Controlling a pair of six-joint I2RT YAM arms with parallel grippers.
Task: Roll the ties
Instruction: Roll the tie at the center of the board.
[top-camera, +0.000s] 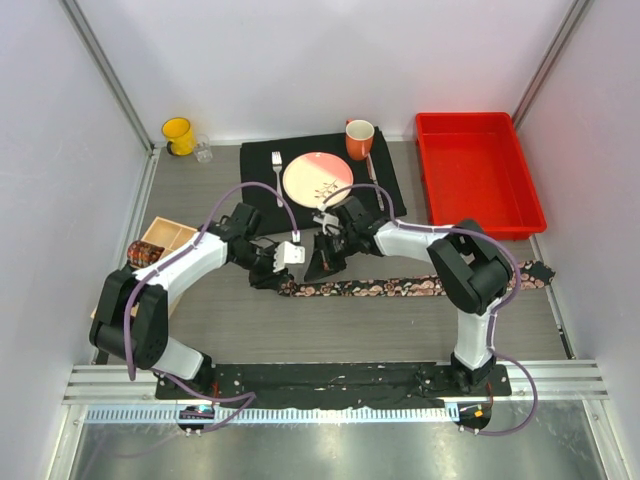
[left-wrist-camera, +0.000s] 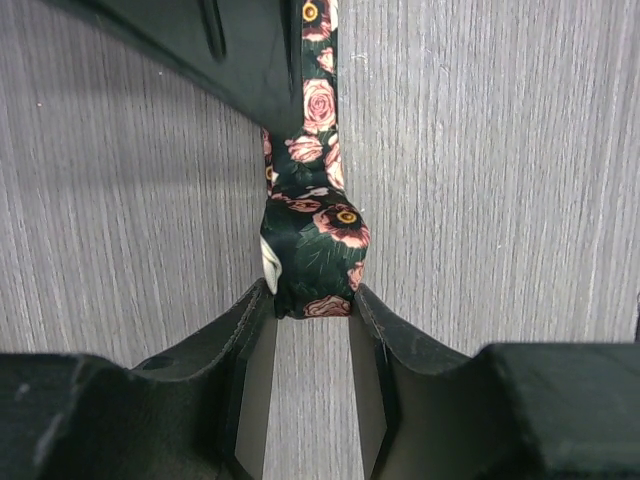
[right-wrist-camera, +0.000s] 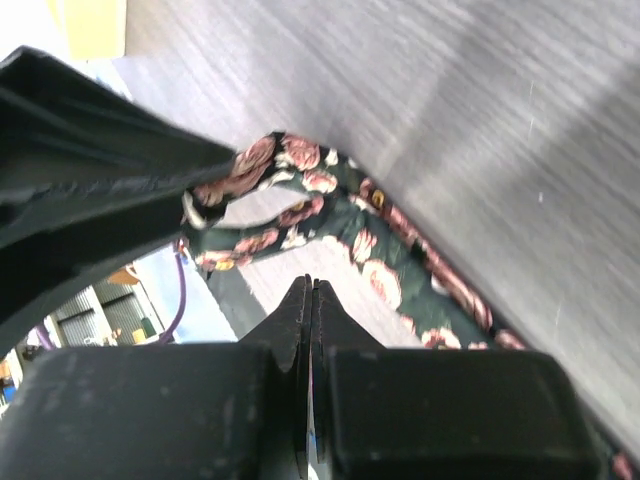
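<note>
A long black tie with pink floral print lies as a strip across the table, from the middle to the right edge. Its left end is folded over into a small loop. My left gripper is shut on that folded end, its fingertips pressing both sides. My right gripper is shut and empty, hovering just above the tie next to the left gripper. A coiled dark red-brown tie sits in a wooden box at the left.
A black placemat at the back holds a plate, a fork and an orange mug. A red bin stands at the back right. A yellow mug and a small glass stand at the back left.
</note>
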